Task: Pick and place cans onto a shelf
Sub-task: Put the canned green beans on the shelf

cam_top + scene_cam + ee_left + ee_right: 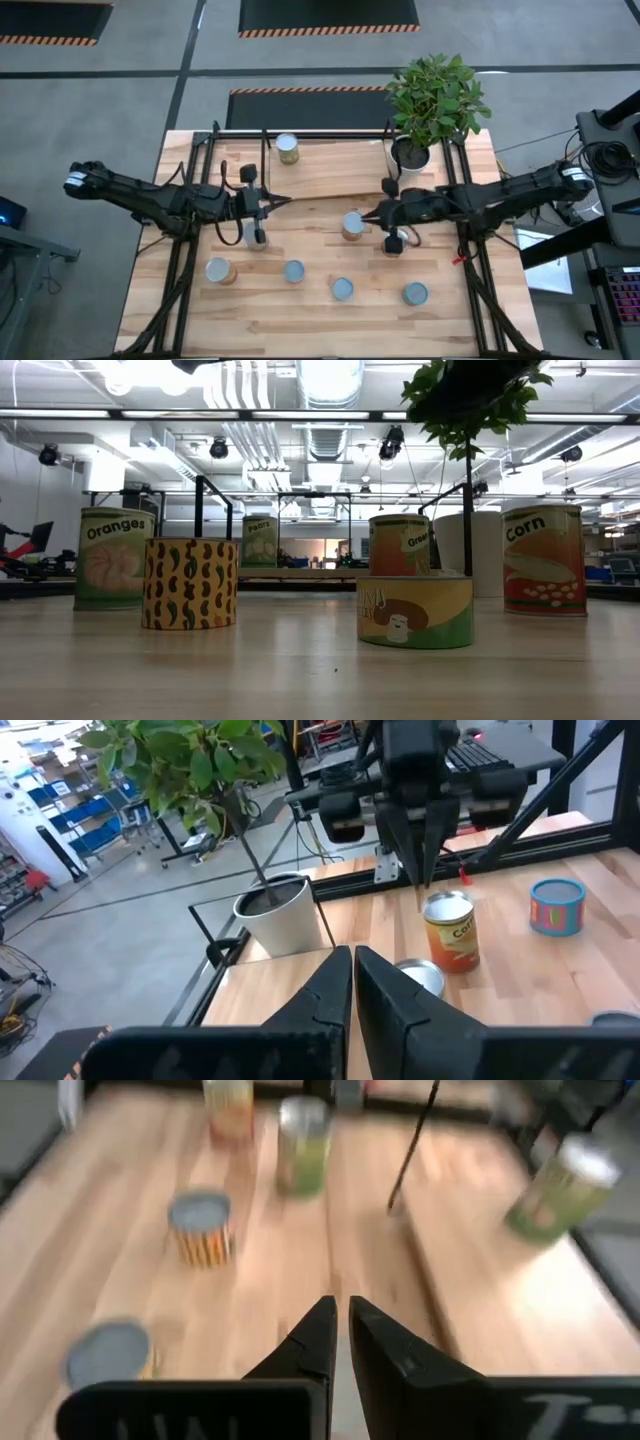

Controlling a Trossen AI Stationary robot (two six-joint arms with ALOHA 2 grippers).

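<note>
Several cans stand upright on their bases on the wooden table: a can marked "Green" at the middle, one [255, 236] left of it, and a near row [219, 270] [294, 271] [342, 289] [415, 293]. One can [287, 148] stands on the shelf [330, 165] at the far side. My left gripper [286, 200] is shut and empty, in the air in front of the shelf. My right gripper [368, 214] is shut and empty. Its tips hang just over the middle can's right rim.
A white plant pot [410, 153] with a leafy plant stands at the far right, beside the shelf's right end. Black frame bars [180, 270] [478, 280] run along both table sides. Bare wood lies between the two grippers and along the near edge.
</note>
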